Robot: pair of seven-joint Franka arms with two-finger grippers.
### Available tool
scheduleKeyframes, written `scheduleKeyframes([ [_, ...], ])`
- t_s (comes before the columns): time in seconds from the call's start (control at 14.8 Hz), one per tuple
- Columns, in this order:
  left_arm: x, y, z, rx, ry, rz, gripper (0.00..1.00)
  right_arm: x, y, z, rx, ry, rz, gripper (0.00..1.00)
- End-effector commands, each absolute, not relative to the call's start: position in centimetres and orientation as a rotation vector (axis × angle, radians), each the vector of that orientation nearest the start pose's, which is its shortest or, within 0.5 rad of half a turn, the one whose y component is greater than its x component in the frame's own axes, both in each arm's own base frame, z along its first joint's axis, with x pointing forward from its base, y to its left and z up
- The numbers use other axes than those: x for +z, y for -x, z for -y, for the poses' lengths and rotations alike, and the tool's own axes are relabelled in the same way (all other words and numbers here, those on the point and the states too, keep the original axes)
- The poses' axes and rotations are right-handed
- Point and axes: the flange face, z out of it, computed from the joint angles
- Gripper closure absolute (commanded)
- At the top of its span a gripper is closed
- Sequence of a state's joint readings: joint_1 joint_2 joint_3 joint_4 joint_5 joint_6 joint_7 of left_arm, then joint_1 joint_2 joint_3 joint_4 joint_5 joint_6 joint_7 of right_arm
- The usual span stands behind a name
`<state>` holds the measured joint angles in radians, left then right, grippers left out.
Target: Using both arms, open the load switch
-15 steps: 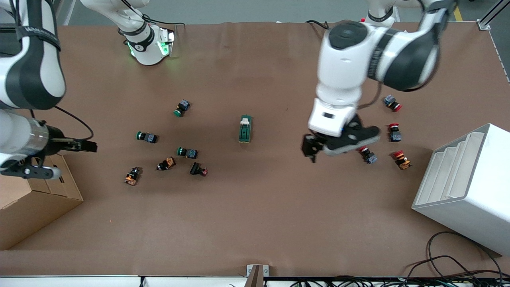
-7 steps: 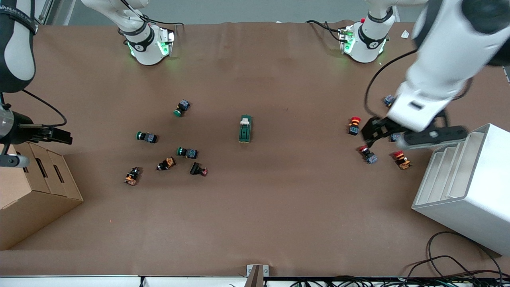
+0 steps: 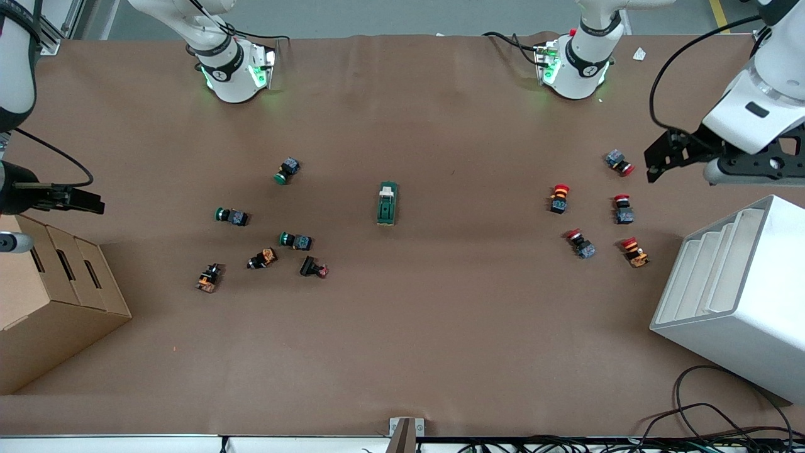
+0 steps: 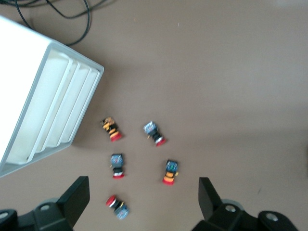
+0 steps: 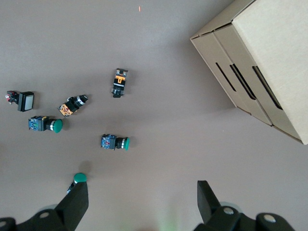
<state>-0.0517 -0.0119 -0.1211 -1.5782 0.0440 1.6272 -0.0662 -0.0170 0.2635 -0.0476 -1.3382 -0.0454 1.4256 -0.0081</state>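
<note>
The load switch point(image 3: 387, 203) lies untouched mid-worktop, while the left hand point(image 3: 682, 153), fingers spread wide and empty, has swung off toward three o'clock and the right hand point(image 3: 69, 200), equally wide, has drawn back toward nine, so opening it looks no closer.

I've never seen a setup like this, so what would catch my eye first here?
Probably the lone dark green load switch at the middle of the brown table, with small push buttons scattered toward both ends. The left gripper, open, hangs over the table's edge above the white rack; the right gripper, open, hangs near the cardboard box.
</note>
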Motion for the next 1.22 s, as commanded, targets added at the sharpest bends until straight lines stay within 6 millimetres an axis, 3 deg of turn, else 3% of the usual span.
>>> scheduleKeyframes([
  [0.0, 64.3, -52.1, 7.6, -0.029, 3.129, -0.197, 0.0, 57.5, -61.0, 3.8, 0.282, 3.184, -0.079, 0.0],
  [0.27, 64.7, -50.0, 7.0, -0.016, 3.131, -0.179, 0.0, 58.4, -60.1, 4.5, 0.291, 3.141, -0.101, 0.0],
  [0.54, 64.7, -50.2, 6.4, -0.026, 3.133, -0.17, 0.0, 59.9, -58.5, 3.8, 0.296, 3.141, -0.093, 0.0],
  [0.68, 64.7, -50.6, 4.4, -0.028, 3.131, -0.177, 0.0, 60.6, -56.9, 3.6, 0.269, 3.144, -0.087, 0.0],
  [1.15, 65.1, -53.6, 4.2, -0.053, 3.128, -0.206, 0.0, 62.0, -51.2, 3.1, 0.158, 3.149, -0.081, 0.0],
])
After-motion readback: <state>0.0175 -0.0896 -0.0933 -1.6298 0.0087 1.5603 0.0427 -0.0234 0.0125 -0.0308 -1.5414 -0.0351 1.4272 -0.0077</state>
